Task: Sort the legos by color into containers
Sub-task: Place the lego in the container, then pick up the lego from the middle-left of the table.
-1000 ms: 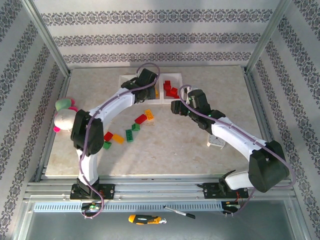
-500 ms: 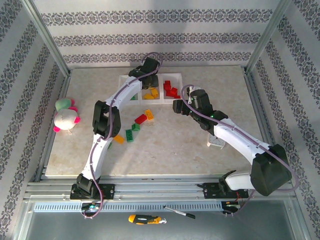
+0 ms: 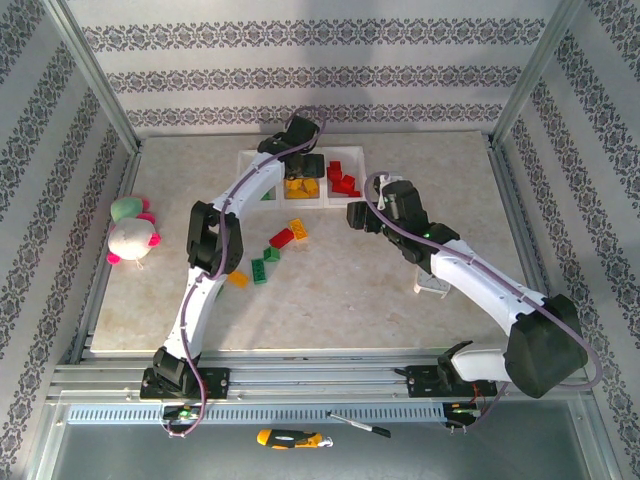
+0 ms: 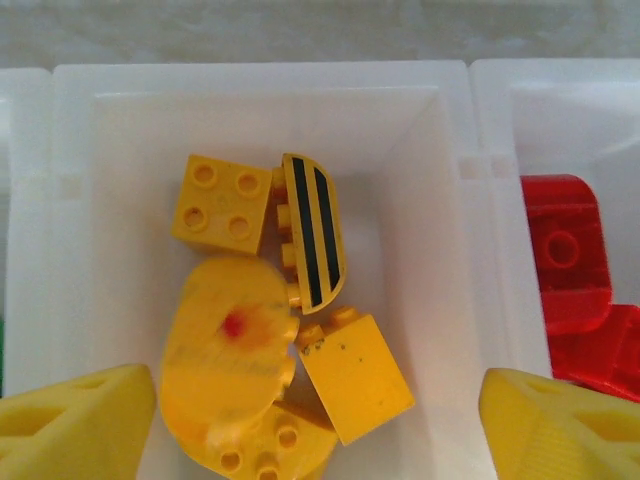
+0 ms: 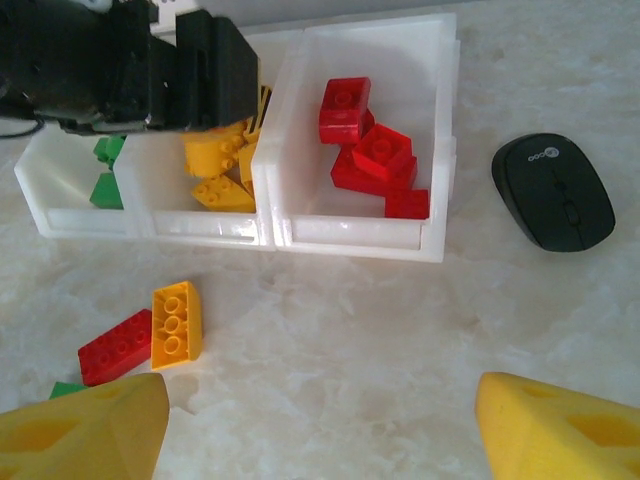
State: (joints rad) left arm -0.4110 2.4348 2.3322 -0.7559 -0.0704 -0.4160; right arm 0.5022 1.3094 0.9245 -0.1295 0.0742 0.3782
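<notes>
Nearest the arm bases, the last loose legos lie on the desk: a green one, an orange brick beside it, and further in a red brick side by side with a yellow brick. The right tool hovers over bare desk just short of the tray, pads spread and nothing between them. The tray holds green pieces in its left compartment, the yellow pile in the middle and red pieces on the right. A black mouse sits near its right end. The left tool hangs over the middle compartment, pads wide apart and pinching nothing, with the yellow pile directly below. This looks like the end of a drop-off. The next move probably calls for lifting the left tool clear of the low walls and swinging back to a loose brick. The arm would have to keep clear of the right arm, which sits near the red and yellow pair. Compared with a second ago, the left arm has reached a little further in and lower. Its tool has shifted from the left-middle divider to the middle compartment, and its pads have parted from a much narrower set. The right arm has barely moved.
</notes>
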